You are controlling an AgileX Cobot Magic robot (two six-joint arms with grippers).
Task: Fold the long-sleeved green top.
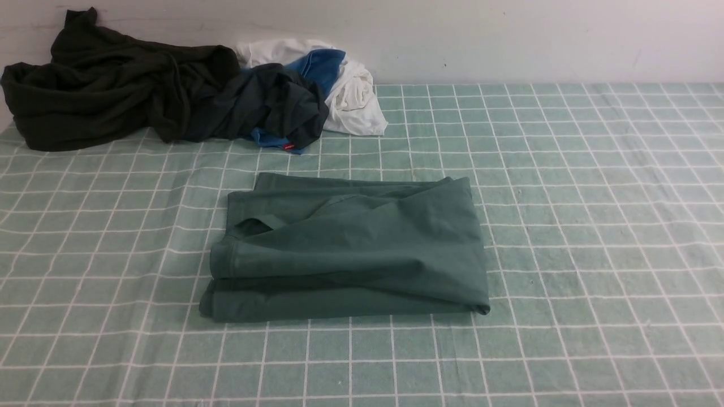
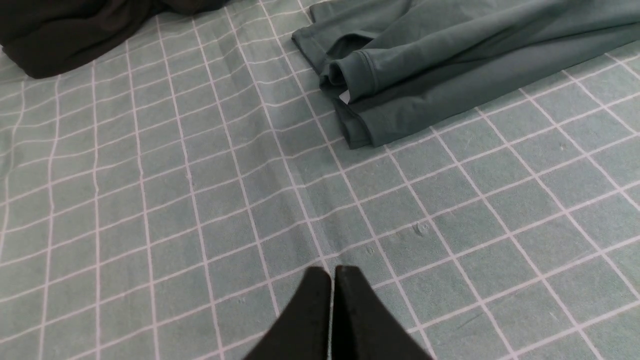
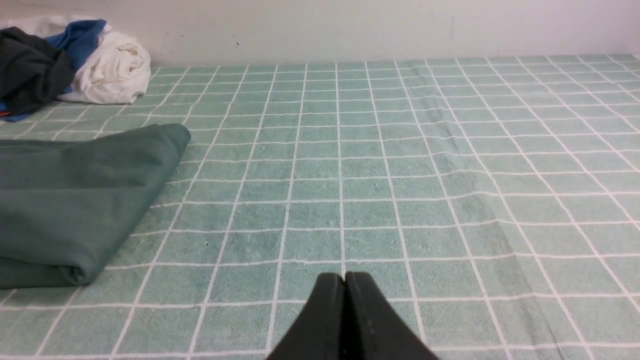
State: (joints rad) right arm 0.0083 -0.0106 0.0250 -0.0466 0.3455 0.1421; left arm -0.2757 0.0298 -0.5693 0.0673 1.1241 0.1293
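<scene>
Lying folded into a rough rectangle at the centre of the front view: green top (image 1: 350, 249), resting flat on the desk (image 1: 594, 226) with its green, white-gridded cloth. Showing layered edges and a cuff along the top's left side, a smooth rounded fold along its right.

Sitting heaped in the upper left of the front view, against the pale wall: dark clothes (image 1: 113, 85), with white cloth (image 1: 353, 93) and blue cloth (image 1: 319, 65) bunched just beside them, all well apart from the top.

Hovering over bare cloth at the bottom centre of the left wrist view: left tool (image 2: 332, 280), clenched with nothing between its black tips, the top lying toward the upper right of that frame.

Hovering likewise at the bottom centre of the right wrist view: right tool (image 3: 344, 285), clenched and grasping nothing, the top lying at the left edge of that frame.
</scene>
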